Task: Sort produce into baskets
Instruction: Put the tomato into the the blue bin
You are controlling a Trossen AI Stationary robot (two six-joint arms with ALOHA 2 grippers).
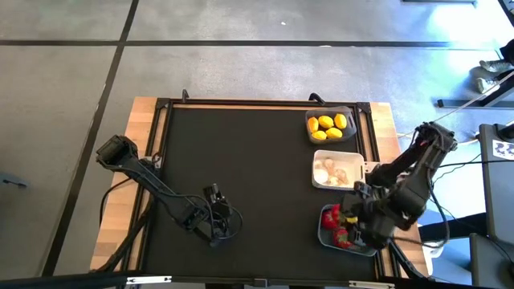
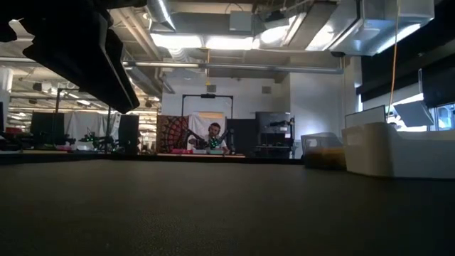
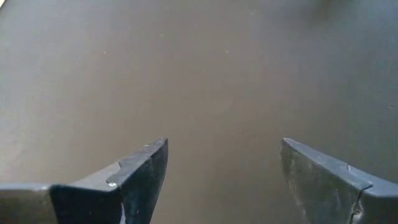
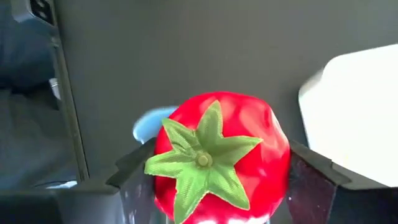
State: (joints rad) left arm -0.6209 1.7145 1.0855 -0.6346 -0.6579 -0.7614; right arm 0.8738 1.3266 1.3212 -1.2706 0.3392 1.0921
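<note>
Three baskets stand in a row along the mat's right side. The far one is dark grey (image 1: 350, 114) and holds yellow lemons (image 1: 328, 124). The middle one is white (image 1: 318, 160) and holds white garlic bulbs (image 1: 333, 171). The near one is blue-grey (image 1: 322, 235) and holds red fruits (image 1: 331, 218). My right gripper (image 1: 353, 221) is over the blue-grey basket, shut on a red fruit with a green top (image 4: 224, 155). My left gripper (image 1: 215, 231) is open and empty, low over the bare mat at the near middle (image 3: 221, 180). My right gripper pinches the red fruit between its two fingers, one on each of its opposite sides (image 4: 166, 158). The fruit's green star-shaped top (image 4: 202, 158) faces back toward the wrist. A corner of the blue-grey basket (image 4: 149, 124) shows behind the fruit; whether the fruit touches the basket I cannot tell.
The black mat (image 1: 241, 160) lies inside a dark frame on a wooden table (image 1: 136, 144). The mat is bare between my left gripper and the baskets. In the low view the white basket (image 2: 398, 149) and the dark grey basket (image 2: 323, 153) stand at the right.
</note>
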